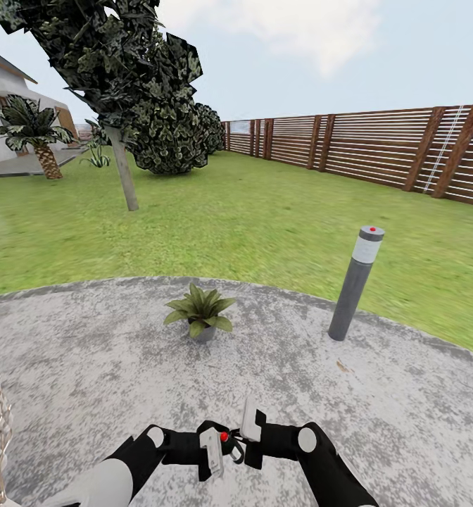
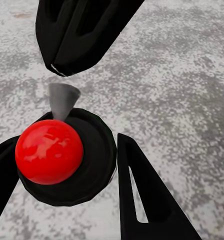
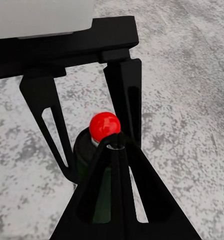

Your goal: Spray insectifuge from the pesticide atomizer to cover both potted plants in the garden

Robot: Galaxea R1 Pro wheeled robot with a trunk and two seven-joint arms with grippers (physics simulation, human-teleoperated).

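The pesticide atomizer (image 1: 224,438) is seen between the two tools low in the head view, red button up, so its long axis looks roughly upright. In the left wrist view the atomizer (image 2: 62,155) is looked down on: a red ball on a black round cap, with a small grey cone nozzle pointing away from the cap toward the right tool's fingers (image 2: 82,35).

The left tool (image 1: 219,451) is reached inward from the left, forearm lying low and nearly level, and its black fingers (image 2: 142,200) are seen on either side of the cap. So it's closed around the atomizer. The right tool (image 1: 245,431) is brought in from the other side, wrist bent, fingers close against the bottle's top. In the right wrist view the red button (image 3: 104,126) and dark green body (image 3: 87,155) are seen just past the right tool's fingers (image 3: 114,190). That tool is only near, not gripping.

Ahead of both tools, well apart, one potted plant (image 1: 201,311) is seen on the grey round paving (image 1: 89,366). A grey post lamp (image 1: 356,282) stands further to the right of it.
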